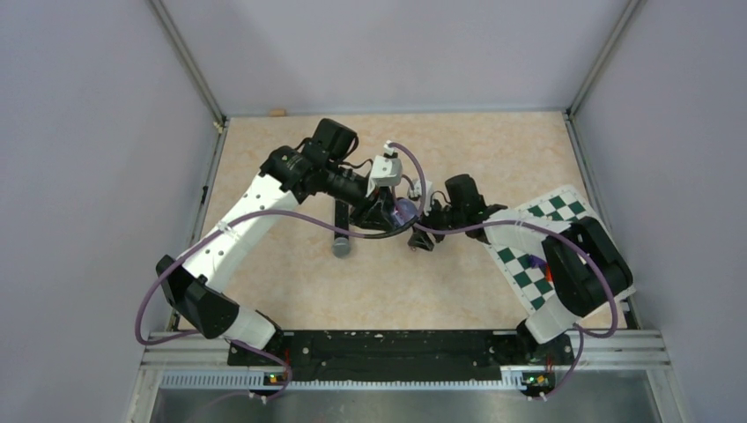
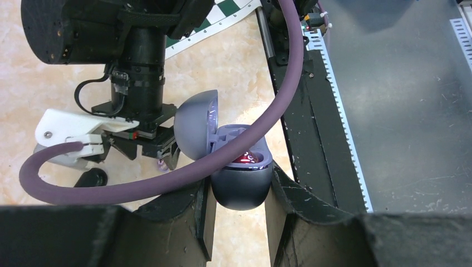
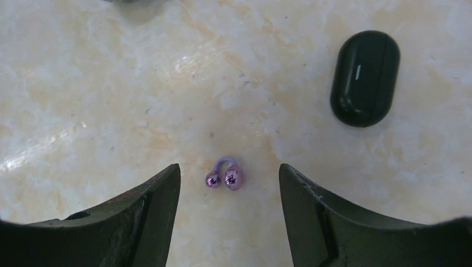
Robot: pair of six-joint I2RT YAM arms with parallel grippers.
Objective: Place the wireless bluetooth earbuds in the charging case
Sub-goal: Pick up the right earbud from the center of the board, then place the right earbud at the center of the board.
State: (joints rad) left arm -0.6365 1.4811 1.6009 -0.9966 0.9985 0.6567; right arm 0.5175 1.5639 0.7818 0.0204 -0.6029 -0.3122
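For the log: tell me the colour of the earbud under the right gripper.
Purple earbud, clearest in right wrist view.

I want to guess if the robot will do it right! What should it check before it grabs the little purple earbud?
1. Are the right jaws open: ok, spread wide.
2. Is the purple earbud between the right jaws: ok, it lies midway between them.
3. Is there room around it: ok, the black case lies well apart.
4. Is the charging case held by the left jaws: ok, pinched on both sides.
5. Is its lid open: ok, tipped back.
6. Is there a free slot inside: cannot tell, a purple cable crosses in front.
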